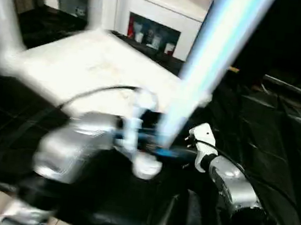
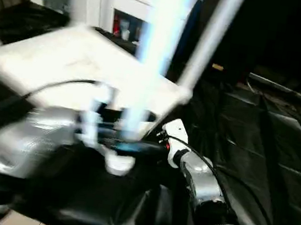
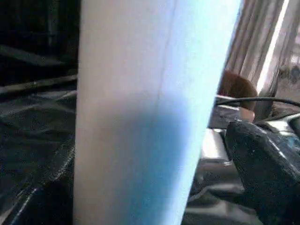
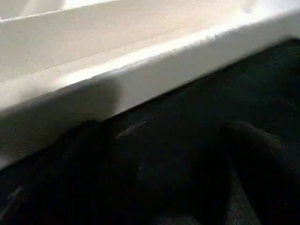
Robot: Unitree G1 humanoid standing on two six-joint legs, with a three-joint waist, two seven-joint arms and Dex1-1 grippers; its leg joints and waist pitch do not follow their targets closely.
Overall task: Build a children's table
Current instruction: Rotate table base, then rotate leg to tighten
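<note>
The white table top (image 1: 95, 69) lies upside down on black sheeting (image 1: 280, 135) that covers a raised work table. A leg (image 1: 216, 54) stands tilted in the socket at the top's near corner, toward the robot's right side; a second leg (image 1: 3, 10) rises from the corner on the robot's left. In the right eye view the near leg (image 2: 160, 41) stands to the left of a further leg (image 2: 213, 37), which stands at the corner behind it.

The left gripper (image 1: 151, 146) reaches across to the foot of the near leg. In the left wrist view that leg (image 3: 150, 117) stands close before the camera and one black finger (image 3: 262, 164) shows beside it, clear of the leg; the jaws stand wide apart and grasp nothing.

The right gripper (image 4: 159, 187) is released too: its two dark fingers (image 4: 262, 159) are spread over the sheeting, just short of the top's white rim (image 4: 154, 79), with nothing between them.

Beyond the top's far edge stands a white cabinet (image 1: 126, 4) with glass doors and small items inside. No writing or brand mark can be read anywhere.
</note>
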